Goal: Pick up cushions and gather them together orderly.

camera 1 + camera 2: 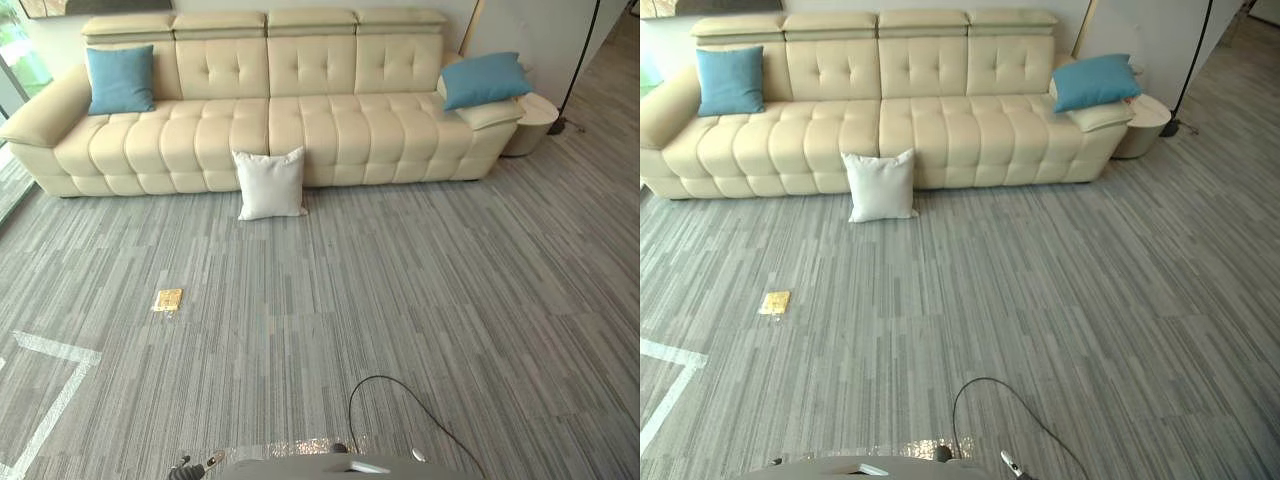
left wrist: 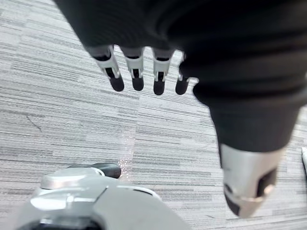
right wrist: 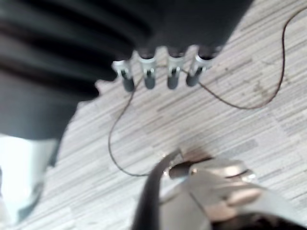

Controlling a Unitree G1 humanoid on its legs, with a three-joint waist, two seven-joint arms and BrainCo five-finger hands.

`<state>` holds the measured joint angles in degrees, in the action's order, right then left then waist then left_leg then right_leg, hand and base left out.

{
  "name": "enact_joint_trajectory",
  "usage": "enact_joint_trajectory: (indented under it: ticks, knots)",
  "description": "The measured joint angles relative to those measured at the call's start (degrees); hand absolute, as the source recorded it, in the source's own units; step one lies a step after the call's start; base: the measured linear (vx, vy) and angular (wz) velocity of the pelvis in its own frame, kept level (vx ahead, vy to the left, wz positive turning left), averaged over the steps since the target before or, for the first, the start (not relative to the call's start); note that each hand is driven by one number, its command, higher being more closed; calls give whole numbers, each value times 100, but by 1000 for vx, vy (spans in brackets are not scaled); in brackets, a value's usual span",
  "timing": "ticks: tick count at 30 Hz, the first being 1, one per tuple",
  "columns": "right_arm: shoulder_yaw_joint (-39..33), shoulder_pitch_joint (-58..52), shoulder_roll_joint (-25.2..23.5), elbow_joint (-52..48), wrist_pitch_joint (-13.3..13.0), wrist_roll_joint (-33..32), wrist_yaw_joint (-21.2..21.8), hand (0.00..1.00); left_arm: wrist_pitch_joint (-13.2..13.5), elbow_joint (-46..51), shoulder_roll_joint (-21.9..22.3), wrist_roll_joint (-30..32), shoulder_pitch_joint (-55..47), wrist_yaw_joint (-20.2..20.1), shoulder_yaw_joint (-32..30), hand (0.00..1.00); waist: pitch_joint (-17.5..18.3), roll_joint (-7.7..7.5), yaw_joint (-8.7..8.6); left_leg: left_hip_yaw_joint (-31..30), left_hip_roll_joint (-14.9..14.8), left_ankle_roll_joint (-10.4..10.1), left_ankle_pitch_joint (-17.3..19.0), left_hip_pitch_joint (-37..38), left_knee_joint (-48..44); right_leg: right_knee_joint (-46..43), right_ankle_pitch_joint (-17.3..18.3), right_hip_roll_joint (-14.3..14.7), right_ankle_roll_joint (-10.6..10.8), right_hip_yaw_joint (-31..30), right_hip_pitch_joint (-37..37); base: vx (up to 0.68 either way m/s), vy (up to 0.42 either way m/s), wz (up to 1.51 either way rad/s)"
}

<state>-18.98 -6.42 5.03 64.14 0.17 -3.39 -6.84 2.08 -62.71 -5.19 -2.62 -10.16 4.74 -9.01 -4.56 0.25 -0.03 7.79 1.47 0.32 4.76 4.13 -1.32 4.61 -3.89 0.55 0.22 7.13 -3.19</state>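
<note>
A white cushion (image 1: 270, 183) stands on the carpet, leaning against the front of the cream sofa (image 1: 300, 125). One blue cushion (image 1: 120, 79) rests upright at the sofa's left end. Another blue cushion (image 1: 483, 79) lies tilted on the right armrest. My left hand (image 2: 139, 72) hangs over bare carpet with straight fingers, holding nothing. My right hand (image 3: 158, 72) also hangs above the carpet, fingers straight and empty. Both hands are far from the cushions.
A small yellow floor plate (image 1: 167, 299) sits in the carpet left of centre. A round beige side table (image 1: 530, 122) stands beside the sofa's right end, with a black lamp stand (image 1: 575, 70) behind it. White tape lines (image 1: 50, 390) mark the floor at lower left.
</note>
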Motion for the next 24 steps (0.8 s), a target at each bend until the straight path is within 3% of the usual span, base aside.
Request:
enact_joint_trajectory:
  ticks: [5, 24]
  knots:
    - [-90, 195, 20, 1, 2, 369, -6, 0, 44, -97, 19, 8, 191, 8, 0, 0, -172, 66, -17, -8, -5, 6, -74, 110, 66, -2, 27, 4, 48, 134, -83, 57, 2, 6]
    - [-23, 510, -3, 7, -1, 601, -127, 0, 91, -107, -30, 50, 287, 110, 25, 0, -291, -63, 8, -4, -9, -52, -163, 251, 275, 40, 67, -6, 154, 289, -152, -38, -3, 2]
